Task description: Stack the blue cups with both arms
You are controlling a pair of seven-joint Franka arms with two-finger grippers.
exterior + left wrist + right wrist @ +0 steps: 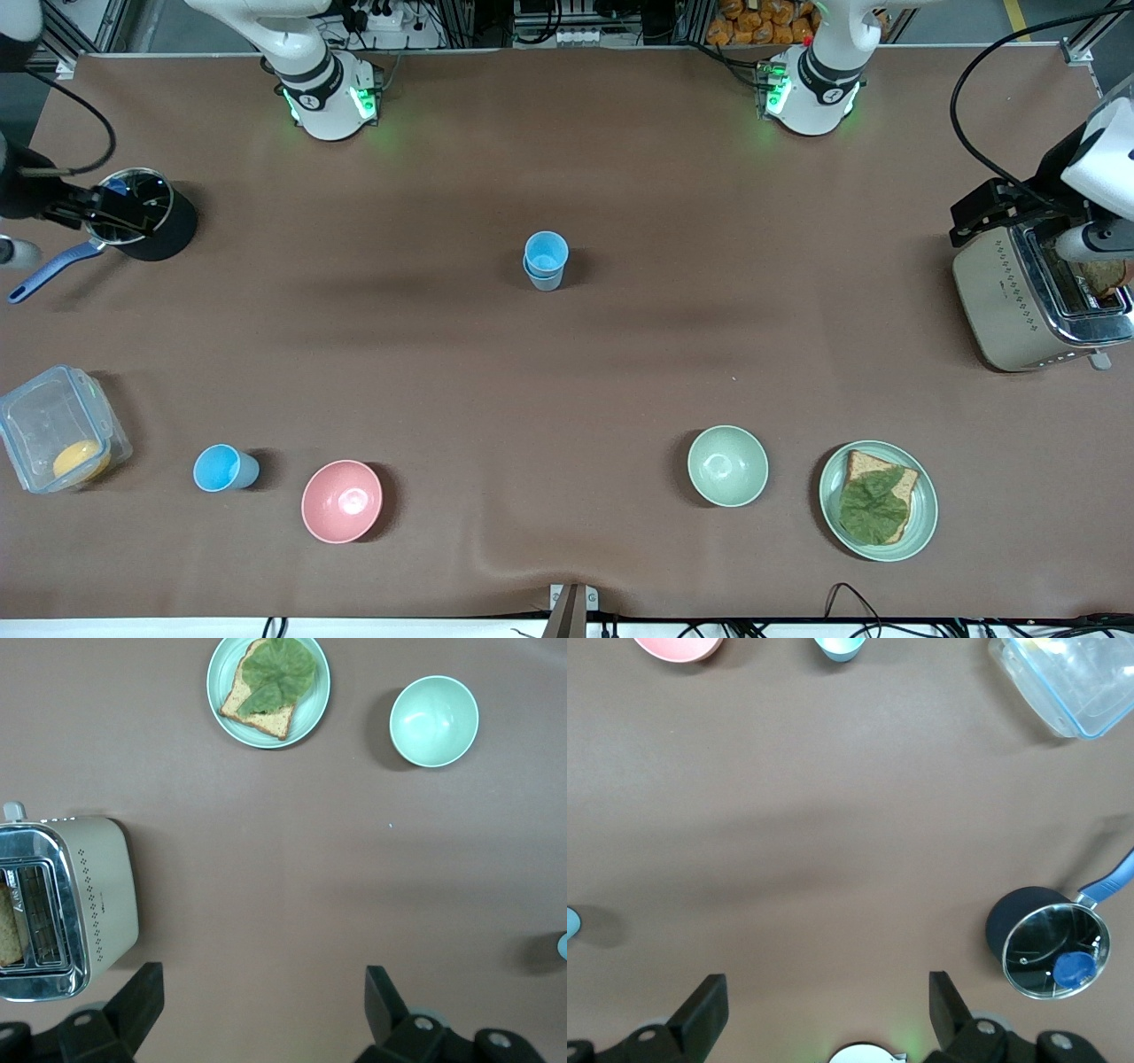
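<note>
Two blue cups point(545, 260) stand nested at the table's middle, a bright sky blue one inside a duller grey-blue one. A sliver of them shows at the edge of the left wrist view point(563, 946) and of the right wrist view point(570, 923). A third blue cup point(223, 468) point(840, 646) stands nearer the front camera, beside the pink bowl point(342, 501). My left gripper point(263, 979) hangs open and high by the toaster point(1032, 297), with nothing between its fingers. My right gripper point(828, 988) hangs open, high by the pot point(142, 215), also holding nothing.
A clear lidded box point(58, 428) with something yellow in it sits at the right arm's end. A pale green bowl point(727, 465) and a plate point(921, 523) with bread and a leaf sit nearer the front camera, toward the left arm's end.
</note>
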